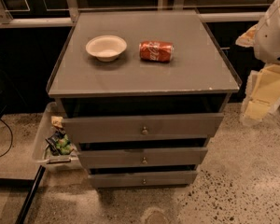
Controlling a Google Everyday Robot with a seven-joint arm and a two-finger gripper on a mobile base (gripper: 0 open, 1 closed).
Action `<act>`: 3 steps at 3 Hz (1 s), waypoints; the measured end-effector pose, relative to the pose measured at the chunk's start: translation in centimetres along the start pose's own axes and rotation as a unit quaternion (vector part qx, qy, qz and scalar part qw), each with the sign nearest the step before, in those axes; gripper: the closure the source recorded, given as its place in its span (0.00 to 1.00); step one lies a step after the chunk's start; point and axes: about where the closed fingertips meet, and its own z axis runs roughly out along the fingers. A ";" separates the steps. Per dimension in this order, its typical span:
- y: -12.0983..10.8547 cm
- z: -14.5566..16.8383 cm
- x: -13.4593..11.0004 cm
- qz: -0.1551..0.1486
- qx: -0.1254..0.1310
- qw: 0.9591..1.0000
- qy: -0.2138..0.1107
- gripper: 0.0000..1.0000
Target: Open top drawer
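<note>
The top drawer (107,128) is the widest grey front of a three-drawer grey cabinet, with a small round metal knob (144,130) at its middle. A dark gap shows between its front and the cabinet top (196,73). My gripper (260,99), pale cream under a white arm, hangs at the right edge of the camera view. It is beside the cabinet's right front corner, apart from it and well right of the knob, holding nothing that I can see.
A white bowl (106,47) and a red soda can (156,51) on its side lie on the cabinet top. Two narrower drawers (112,158) sit below. A clear bin (41,141) of clutter stands at the left, with a dark pole (30,195) on the speckled floor.
</note>
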 end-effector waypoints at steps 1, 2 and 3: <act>0.0 0.0 -0.1 0.000 0.003 1.000 0.001 0.00; 1.1 3.1 0.5 -0.013 -0.019 1.000 0.010 0.00; 2.8 8.2 1.8 -0.045 -0.048 0.998 0.014 0.00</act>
